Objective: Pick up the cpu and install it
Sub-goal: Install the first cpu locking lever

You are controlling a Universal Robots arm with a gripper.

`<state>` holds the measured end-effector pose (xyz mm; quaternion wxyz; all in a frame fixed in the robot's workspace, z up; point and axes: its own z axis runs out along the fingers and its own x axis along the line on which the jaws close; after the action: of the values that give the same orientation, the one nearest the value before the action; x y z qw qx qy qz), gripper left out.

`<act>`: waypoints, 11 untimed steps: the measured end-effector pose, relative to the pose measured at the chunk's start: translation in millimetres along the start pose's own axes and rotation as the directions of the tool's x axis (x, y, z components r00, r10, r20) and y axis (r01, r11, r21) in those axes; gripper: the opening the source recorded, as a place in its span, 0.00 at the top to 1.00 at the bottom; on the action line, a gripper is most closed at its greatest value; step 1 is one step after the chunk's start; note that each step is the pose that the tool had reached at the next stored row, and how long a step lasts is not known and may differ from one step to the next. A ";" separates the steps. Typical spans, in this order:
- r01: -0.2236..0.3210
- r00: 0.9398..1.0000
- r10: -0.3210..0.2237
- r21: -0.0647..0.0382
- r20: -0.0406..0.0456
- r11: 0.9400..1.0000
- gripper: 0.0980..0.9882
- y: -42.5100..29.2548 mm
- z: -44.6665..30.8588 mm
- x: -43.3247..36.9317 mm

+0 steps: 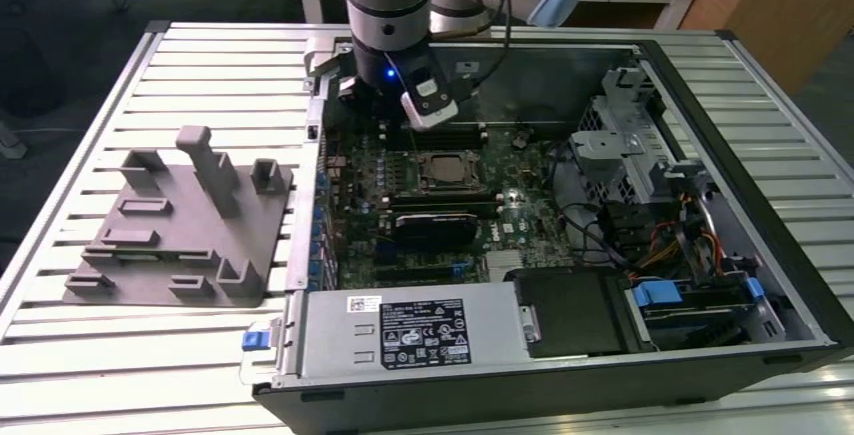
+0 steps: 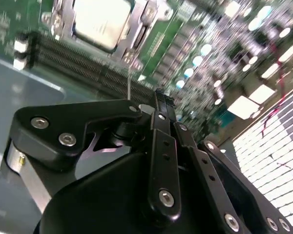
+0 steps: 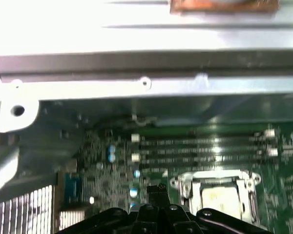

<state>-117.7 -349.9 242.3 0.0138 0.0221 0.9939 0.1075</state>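
Observation:
The cpu (image 2: 100, 22), a small square chip with a silvery-white top, lies inside the metal-framed socket (image 1: 441, 170) in the middle of the motherboard; it is also in the first wrist view, cpu (image 3: 219, 197). My gripper (image 2: 161, 95) hangs above the board's far part, over the memory slots (image 3: 205, 148) and apart from the cpu. Its thin black fingers are pressed together with nothing between them; gripper (image 3: 156, 187) is off to one side of the socket. In the exterior view my arm (image 1: 387, 15) comes down at the case's far wall.
The open computer case (image 1: 694, 85) lies on a slatted table (image 1: 160, 355). A black heatsink block (image 1: 434, 223) sits just nearer than the socket. A grey fixture (image 1: 180, 230) stands at the exterior view's left. Power supply (image 1: 400, 330) and drive cage (image 1: 627, 145) crowd the case.

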 end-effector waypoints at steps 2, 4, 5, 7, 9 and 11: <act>-0.001 1.000 0.001 -0.033 -0.001 0.999 0.99 -0.1 0.0 0.0; -0.001 1.000 0.001 -0.039 -0.002 0.999 0.99 0.0 0.0 0.0; -0.001 1.000 0.001 -0.039 -0.002 0.999 0.99 0.0 0.0 0.0; -0.001 1.000 0.001 -0.039 -0.002 0.999 0.99 -0.1 0.0 -0.4; -0.002 1.000 0.002 -0.039 -0.001 0.999 0.99 0.3 0.1 -1.6; -0.004 1.000 0.004 -0.039 -0.001 0.999 0.99 0.6 0.3 -4.8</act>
<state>-112.9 -349.5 242.3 0.0135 0.0239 0.9915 0.1268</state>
